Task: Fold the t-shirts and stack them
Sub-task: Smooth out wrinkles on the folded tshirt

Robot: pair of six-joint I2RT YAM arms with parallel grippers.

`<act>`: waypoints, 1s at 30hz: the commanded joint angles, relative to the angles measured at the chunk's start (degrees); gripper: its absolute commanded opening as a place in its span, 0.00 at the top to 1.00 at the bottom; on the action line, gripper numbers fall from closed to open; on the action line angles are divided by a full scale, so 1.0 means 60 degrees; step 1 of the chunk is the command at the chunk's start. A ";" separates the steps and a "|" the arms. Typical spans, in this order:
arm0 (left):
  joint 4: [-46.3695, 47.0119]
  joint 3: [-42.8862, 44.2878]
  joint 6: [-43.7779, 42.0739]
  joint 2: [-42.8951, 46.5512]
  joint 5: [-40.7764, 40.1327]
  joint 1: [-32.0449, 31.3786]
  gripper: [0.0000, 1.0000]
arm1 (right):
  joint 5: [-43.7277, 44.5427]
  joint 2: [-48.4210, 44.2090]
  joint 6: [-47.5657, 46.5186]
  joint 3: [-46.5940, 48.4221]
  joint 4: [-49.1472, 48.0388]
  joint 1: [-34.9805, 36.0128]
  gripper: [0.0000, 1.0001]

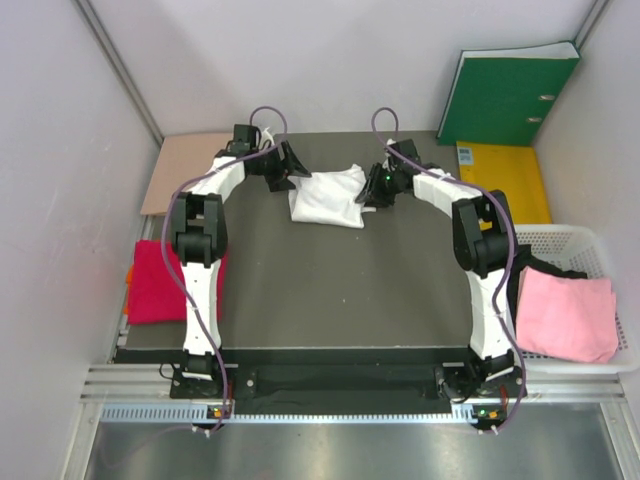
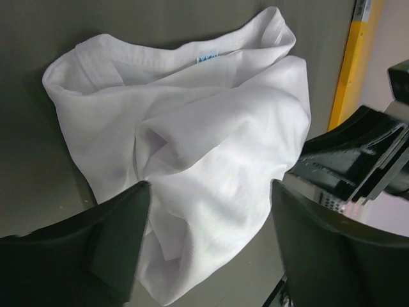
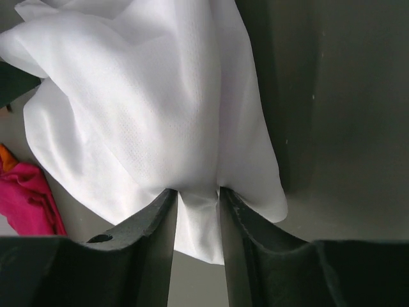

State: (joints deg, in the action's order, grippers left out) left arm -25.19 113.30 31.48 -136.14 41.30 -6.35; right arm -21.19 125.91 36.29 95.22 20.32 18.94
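A crumpled white t-shirt (image 1: pixel 328 197) with a small blue neck label lies at the back middle of the dark table (image 1: pixel 340 290). My left gripper (image 1: pixel 285 170) stands at its left edge. In the left wrist view the left gripper (image 2: pixel 211 192) is wide open over the white t-shirt (image 2: pixel 192 128), holding nothing. My right gripper (image 1: pixel 375 188) is at the shirt's right edge. Seen from the right wrist, the right gripper (image 3: pixel 197 192) has its jaws a little apart, with a fold of the white t-shirt (image 3: pixel 140 109) between them. The red t-shirt (image 1: pixel 155 280) lies at the table's left edge. The pink t-shirt (image 1: pixel 565 312) rests in the basket.
A white basket (image 1: pixel 590 238) stands to the right of the table. A green binder (image 1: pixel 505 95) leans on the back wall above a yellow folder (image 1: pixel 505 180). A tan cardboard sheet (image 1: pixel 185 170) lies at the back left.
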 commanded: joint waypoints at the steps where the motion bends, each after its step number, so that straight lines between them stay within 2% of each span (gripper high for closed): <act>1: 0.0638 0.0380 0.0026 0.0380 0.0075 0.0033 0.29 | -0.0145 -0.0521 0.0104 0.0390 -0.0558 -0.0124 0.61; 4: 0.0785 0.0380 0.0172 0.0190 0.0192 0.0033 0.36 | -0.0160 -0.0360 0.0074 0.0521 -0.0530 -0.0124 0.58; 13: 0.1019 0.0863 0.0436 -0.0278 0.0265 0.0033 0.42 | -0.0262 0.0138 0.0235 0.1077 -0.0793 -0.0168 0.57; 16: 0.1078 0.1185 0.0567 -0.0600 0.0280 0.0033 0.49 | -0.0335 0.0445 0.0265 0.1517 -0.0764 -0.0154 0.57; 18: 0.1151 0.1273 0.0684 -0.0747 0.0309 0.0033 0.59 | -0.0379 0.0607 0.0250 0.1708 -0.0881 -0.0154 0.59; 19: 0.1209 0.1375 0.0714 -0.0879 0.0411 0.0033 0.64 | -0.0379 0.0636 0.0235 0.1723 -0.0954 -0.0154 0.65; 20: 0.1196 0.1405 0.0729 -0.0953 0.0441 0.0033 0.75 | -0.0379 0.0622 0.0264 0.1679 -0.1143 -0.0154 0.72; 21: 0.1181 0.1435 0.0715 -0.0997 0.0470 0.0033 0.80 | -0.0365 0.0607 0.0294 0.1650 -0.1217 -0.0154 0.81; 22: 0.1137 0.1449 0.0700 -0.1012 0.0499 0.0033 0.85 | -0.0365 0.0593 0.0294 0.1635 -0.1262 -0.0154 0.94; 23: 0.1093 0.1435 0.0642 -0.0983 0.0529 0.0033 0.89 | -0.0365 0.0520 0.0294 0.1606 -0.1334 -0.0125 0.98; 24: 0.1078 0.1391 0.0540 -0.0881 0.0558 0.0033 0.97 | -0.0365 0.0490 0.0279 0.1606 -0.1422 -0.0139 1.00; 25: 0.1035 0.1289 0.0481 -0.0808 0.0558 0.0033 0.98 | -0.0365 0.0461 0.0265 0.1649 -0.1409 -0.0124 1.00; 30: 0.0990 0.1011 0.0275 -0.0354 0.0368 0.0106 1.00 | -0.0423 0.0242 0.0177 0.1620 -0.1423 -0.0124 1.00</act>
State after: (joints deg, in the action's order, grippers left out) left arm -20.95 119.79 34.92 -142.28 42.85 -6.28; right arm -23.16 129.19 38.09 102.89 14.79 18.20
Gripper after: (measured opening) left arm 0.010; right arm 0.011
